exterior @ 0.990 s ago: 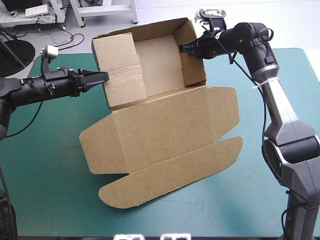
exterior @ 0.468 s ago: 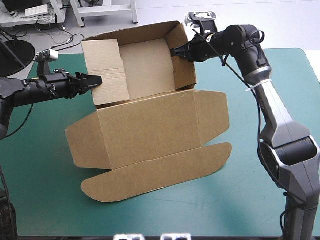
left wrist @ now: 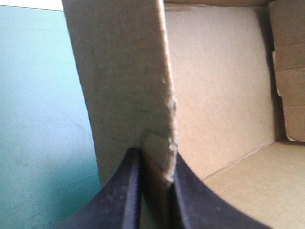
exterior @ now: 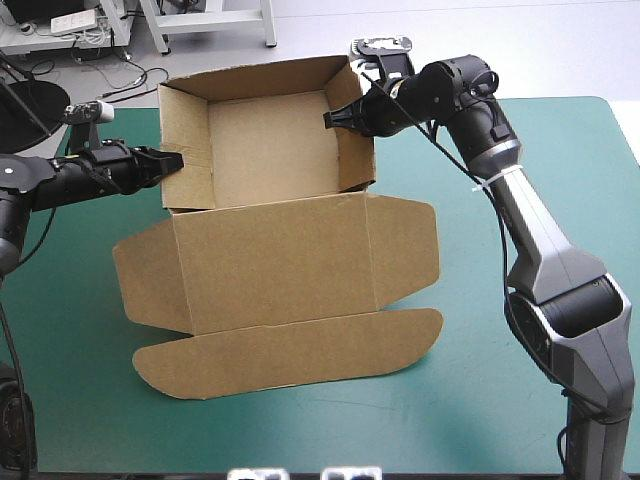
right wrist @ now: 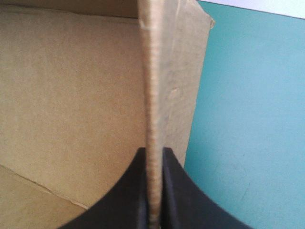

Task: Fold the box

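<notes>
Seemingly all but closed, left pincer (left wrist: 155, 153) and right pincer (right wrist: 153, 151) clamp box (exterior: 272, 262) walls.

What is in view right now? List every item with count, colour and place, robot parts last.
box: 1, brown, mid-table; an open tray with raised walls toward the far edge
lid: 1, brown, part of the box, hanging down from the near side of the tray, flaps spread
table cover: 1, teal-green, under everything
left gripper: 1, black, at the tray's left side, shut on that wall's edge
right gripper: 1, black, at the tray's right side, shut on that wall's edge
</notes>
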`<state>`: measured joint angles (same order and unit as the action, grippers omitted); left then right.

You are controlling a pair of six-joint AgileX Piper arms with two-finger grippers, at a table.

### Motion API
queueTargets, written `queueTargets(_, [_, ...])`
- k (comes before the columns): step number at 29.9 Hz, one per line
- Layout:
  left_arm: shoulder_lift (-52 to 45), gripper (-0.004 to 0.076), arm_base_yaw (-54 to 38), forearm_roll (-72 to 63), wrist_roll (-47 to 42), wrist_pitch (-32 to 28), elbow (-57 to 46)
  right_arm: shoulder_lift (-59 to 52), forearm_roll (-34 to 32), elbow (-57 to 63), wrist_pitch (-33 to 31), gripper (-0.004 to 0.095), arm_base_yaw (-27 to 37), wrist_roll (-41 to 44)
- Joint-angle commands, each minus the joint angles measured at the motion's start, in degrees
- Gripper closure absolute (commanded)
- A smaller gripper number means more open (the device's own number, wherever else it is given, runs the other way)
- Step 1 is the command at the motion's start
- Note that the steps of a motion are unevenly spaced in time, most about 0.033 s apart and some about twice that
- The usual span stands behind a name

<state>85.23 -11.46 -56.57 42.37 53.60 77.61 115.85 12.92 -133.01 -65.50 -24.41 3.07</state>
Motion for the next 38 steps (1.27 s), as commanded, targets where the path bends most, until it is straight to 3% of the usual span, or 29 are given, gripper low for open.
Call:
queueTargets(1, [-2.19,0.0733,1.13,-6.10,0.49,1.26,1.97,-3.24,3.90,-1.66,-0.17,0.0916,-1.00,0.28])
queueTargets(7, [-2.19,0.0734,5.59,12.22,-12.33,2.34,8.26,-3.24,0.35,-1.66,-5.50,0.0917,-1.00,2.82])
queueTargets(13, [-1.84,0.0734,11.33,29.03,-24.41,7.01,14.75,-3.24,2.62,0.12,-6.20,0.0916,-1.00,4.43])
queueTargets(26, [7.15,0.0734,13.32,35.64,-34.18,18.46,14.86,-3.87,0.32,16.16,-6.20,0.0923,-1.00,5.79])
queueTargets(32, [9.99,0.0734,15.43,37.29,-36.49,17.43,14.09,-3.87,-1.62,19.82,-6.20,0.0923,0.32,6.06])
queueTargets(38, [13.37,0.0733,20.72,41.27,-37.57,15.38,13.72,-3.87,0.79,19.91,-5.99,0.0923,3.16,6.23])
